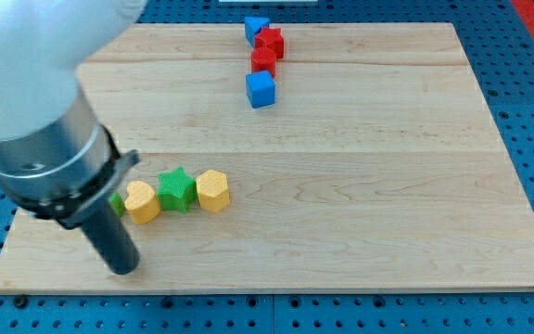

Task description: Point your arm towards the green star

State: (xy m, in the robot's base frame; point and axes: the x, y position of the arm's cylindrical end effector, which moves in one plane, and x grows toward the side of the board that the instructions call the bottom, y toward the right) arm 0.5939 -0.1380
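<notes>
The green star (176,188) lies on the wooden board (341,186) at the lower left, in a row between a yellow heart (141,200) on its left and a yellow hexagon (212,191) on its right. A small bit of another green block (116,204) shows left of the heart, mostly hidden by the arm. My tip (123,267) rests on the board near the bottom edge, below and left of the yellow heart, apart from the blocks.
At the view's top, a cluster stands in a column: a blue block (255,28), a red star (270,41), a red block (263,62) and a blue cube (260,89). The large arm body (35,102) covers the view's upper left.
</notes>
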